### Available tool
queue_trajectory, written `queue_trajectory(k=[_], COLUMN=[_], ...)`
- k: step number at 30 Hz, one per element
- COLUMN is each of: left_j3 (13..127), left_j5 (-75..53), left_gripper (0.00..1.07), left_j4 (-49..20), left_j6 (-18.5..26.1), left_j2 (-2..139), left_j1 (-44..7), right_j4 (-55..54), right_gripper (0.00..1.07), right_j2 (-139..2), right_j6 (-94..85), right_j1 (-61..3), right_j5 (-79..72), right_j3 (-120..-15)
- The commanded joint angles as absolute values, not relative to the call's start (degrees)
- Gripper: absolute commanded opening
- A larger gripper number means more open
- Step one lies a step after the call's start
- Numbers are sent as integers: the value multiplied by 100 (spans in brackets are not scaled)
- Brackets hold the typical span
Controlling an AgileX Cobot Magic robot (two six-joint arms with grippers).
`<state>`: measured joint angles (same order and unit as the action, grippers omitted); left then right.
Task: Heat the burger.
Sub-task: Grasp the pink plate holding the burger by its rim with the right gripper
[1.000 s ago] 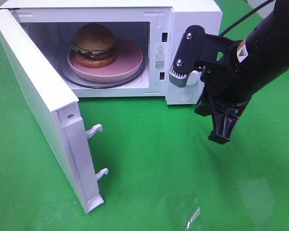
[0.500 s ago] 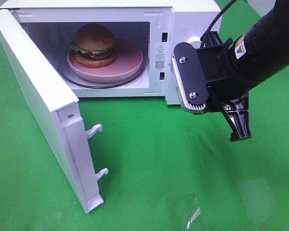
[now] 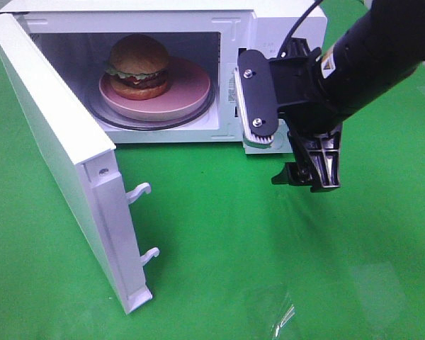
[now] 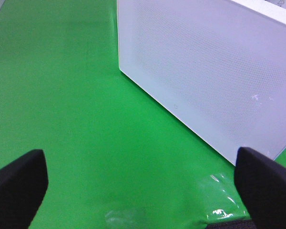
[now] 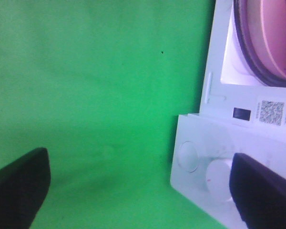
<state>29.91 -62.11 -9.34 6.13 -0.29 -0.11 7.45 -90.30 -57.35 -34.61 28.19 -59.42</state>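
Now the right gripper (image 3: 287, 152) is hanging with its jaws spread wide and nothing between them, one finger lying just in front of the control panel (image 5: 200, 143) of the microwave (image 3: 290, 18). The left gripper (image 4: 143, 186) is likewise gaping empty, facing the outer face of the door (image 3: 57, 163). The burger (image 3: 137, 66) is sitting on its pink plate (image 3: 188, 92) inside the cavity, and the door is standing wide open. As I judge it, trouble is waiting if the door is swinging shut while that right finger is lingering by the frame: it could get struck, or the oven shoved. Turning the dial (image 5: 219, 183) with the door open would heat nothing.
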Motion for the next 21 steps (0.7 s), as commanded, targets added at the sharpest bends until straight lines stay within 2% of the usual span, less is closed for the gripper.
queue_trajectory(k=[1, 11, 21], left_j3=[2985, 2985, 2985], left_j5=[-6159, -6159, -6159], left_gripper=[98, 98, 98], left_j4=[-957, -957, -957], left_j6=[625, 625, 625], left_j2=[-120, -120, -120], left_j1=[6, 6, 6], right_j4=[940, 1656, 1696], right_gripper=[99, 97, 96], right_j2=[-9202, -10313, -11121], right_j6=[-5598, -4962, -4956], right_j1=[-3558, -3925, -3948], right_j5=[2744, 2595, 2538], right_j3=[-6159, -7219, -8033])
